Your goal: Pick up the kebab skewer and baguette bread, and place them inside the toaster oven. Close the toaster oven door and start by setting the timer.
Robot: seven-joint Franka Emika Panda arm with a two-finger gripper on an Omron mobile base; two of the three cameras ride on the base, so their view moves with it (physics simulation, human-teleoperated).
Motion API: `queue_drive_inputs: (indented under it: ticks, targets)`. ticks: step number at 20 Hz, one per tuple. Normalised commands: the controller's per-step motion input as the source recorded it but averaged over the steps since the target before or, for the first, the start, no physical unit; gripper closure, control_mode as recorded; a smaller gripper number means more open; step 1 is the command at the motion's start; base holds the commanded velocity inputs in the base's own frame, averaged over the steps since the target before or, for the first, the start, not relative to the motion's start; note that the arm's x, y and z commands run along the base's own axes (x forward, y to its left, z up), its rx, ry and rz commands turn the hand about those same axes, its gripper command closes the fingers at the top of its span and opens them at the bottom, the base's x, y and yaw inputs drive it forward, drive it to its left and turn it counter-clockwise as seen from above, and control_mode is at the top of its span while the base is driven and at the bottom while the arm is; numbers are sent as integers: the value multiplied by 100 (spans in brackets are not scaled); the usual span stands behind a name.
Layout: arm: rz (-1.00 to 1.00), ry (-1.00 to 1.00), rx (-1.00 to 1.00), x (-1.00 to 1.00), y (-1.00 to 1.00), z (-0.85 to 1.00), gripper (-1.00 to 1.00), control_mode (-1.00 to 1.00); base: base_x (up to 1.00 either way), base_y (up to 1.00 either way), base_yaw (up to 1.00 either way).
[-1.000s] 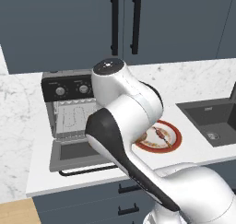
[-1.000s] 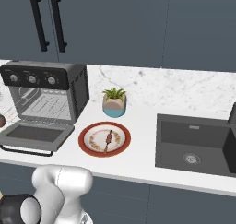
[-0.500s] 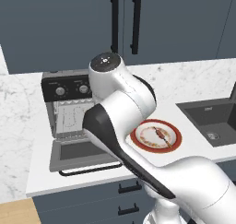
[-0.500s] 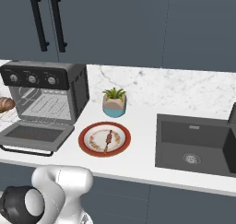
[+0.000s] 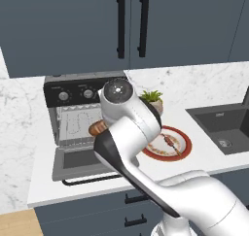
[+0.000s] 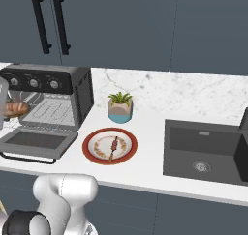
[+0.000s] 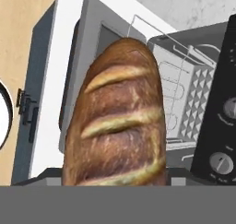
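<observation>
Hand view: we see the plump golden-brown scored baguette bread (image 7: 117, 117) carried in our gripper, jaws spread wide around it, its long axis pointing at the boxy grey toaster oven (image 5: 78, 109), just before the oven's mouth, above the lowered grey-framed glass door (image 6: 36, 141). The oven's wire rack (image 7: 177, 96) holds nothing. The thin meat-threaded kebab skewer (image 6: 114, 146) lies on the red-rimmed round plate (image 6: 92, 152) right of the oven.

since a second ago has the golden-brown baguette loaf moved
Yes: the golden-brown baguette loaf has moved right, toward the grey toaster oven's open front.
</observation>
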Motion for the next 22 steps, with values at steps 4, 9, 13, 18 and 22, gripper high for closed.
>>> queue_drive_inputs:
  ticks: [4,9,13,18,22]
  targets:
    - [-20,-2,9,43,0,0,100,-100,0,0,0]
    - [-11,3,7,22,0,0,100,-100,0,0,0]
    - [-2,4,2,27,0,3,100,-100,0,0,0]
    - [0,0,0,34,-12,-21,100,-100,0,0,0]
    - [0,0,0,21,0,-37,100,-100,0,0,0]
